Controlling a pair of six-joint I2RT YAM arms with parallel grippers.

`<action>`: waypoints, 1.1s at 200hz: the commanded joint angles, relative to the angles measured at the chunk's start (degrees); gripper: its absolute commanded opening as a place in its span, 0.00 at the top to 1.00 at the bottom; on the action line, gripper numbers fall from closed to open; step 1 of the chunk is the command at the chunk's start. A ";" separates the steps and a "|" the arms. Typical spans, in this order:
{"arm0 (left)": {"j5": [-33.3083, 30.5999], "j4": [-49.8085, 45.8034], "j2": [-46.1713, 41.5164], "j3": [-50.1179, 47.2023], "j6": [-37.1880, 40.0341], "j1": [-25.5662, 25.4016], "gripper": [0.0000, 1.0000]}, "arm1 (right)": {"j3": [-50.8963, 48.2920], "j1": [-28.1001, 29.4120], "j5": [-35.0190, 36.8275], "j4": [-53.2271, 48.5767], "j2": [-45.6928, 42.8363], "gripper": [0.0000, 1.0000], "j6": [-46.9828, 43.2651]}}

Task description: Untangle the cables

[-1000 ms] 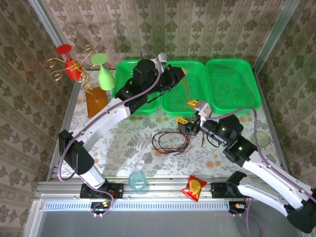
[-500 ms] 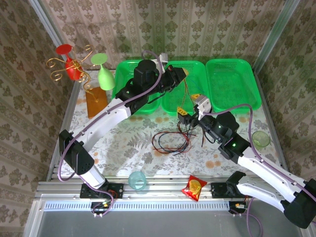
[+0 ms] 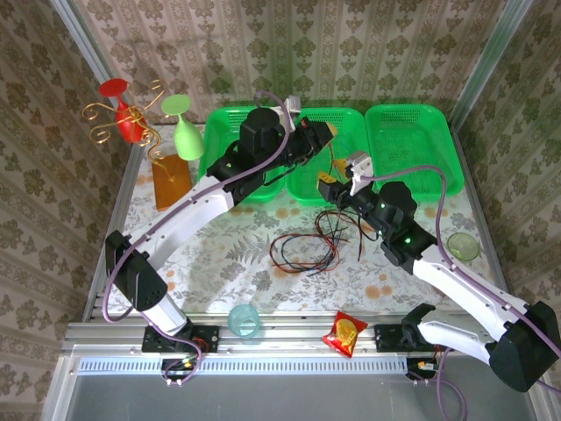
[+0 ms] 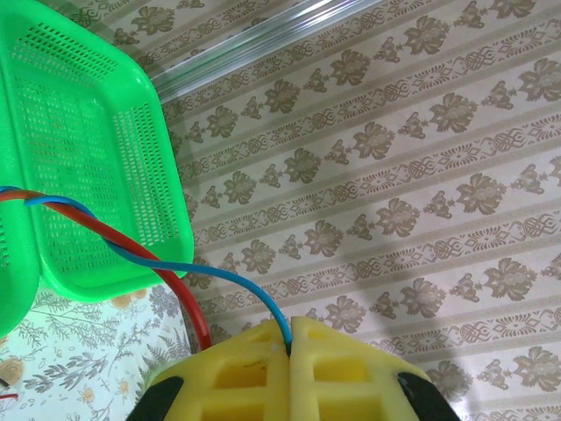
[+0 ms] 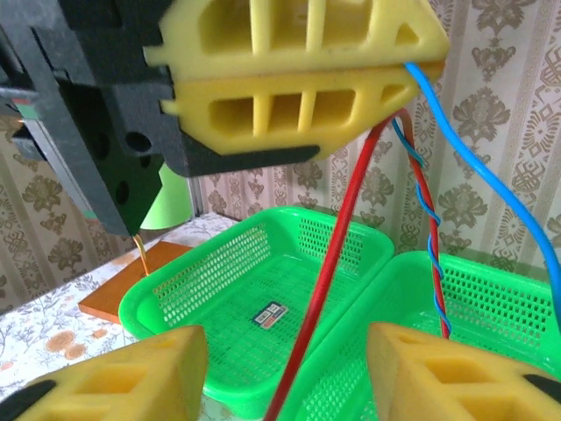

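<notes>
Left pincer (image 4: 290, 329) clamps the cables (image 4: 131, 254) by a twisted red-blue pair, high over green baskets (image 5: 219, 281); right pincer (image 5: 285, 351) gapes just beneath. Other loops lie on the surface (image 3: 219, 246). We judge them light, limp, snaggy; take single strands.

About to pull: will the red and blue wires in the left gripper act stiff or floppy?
Probably floppy: the red and blue wires curve slackly from the shut left gripper. Likely light, being thin. They twist together, so pulling one may drag both.
</notes>
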 commanded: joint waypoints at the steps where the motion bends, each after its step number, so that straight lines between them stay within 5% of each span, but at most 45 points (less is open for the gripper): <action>1: -0.84 2.39 -2.36 -0.75 0.32 -0.17 1.00 | 2.49 -0.44 -0.73 1.30 0.02 0.58 2.81; 51: -1.15 3.19 -2.71 -0.13 0.31 -0.49 1.00 | 2.66 -0.88 1.40 -2.62 -2.09 1.00 3.93; 173: -3.96 11.86 -2.60 6.26 -0.40 0.80 1.00 | 0.67 -1.16 3.72 -14.13 -14.89 1.00 -2.56; 220: -5.59 12.03 -5.13 7.84 1.78 2.74 1.00 | 6.82 -1.16 11.83 -20.19 -16.33 1.00 -5.40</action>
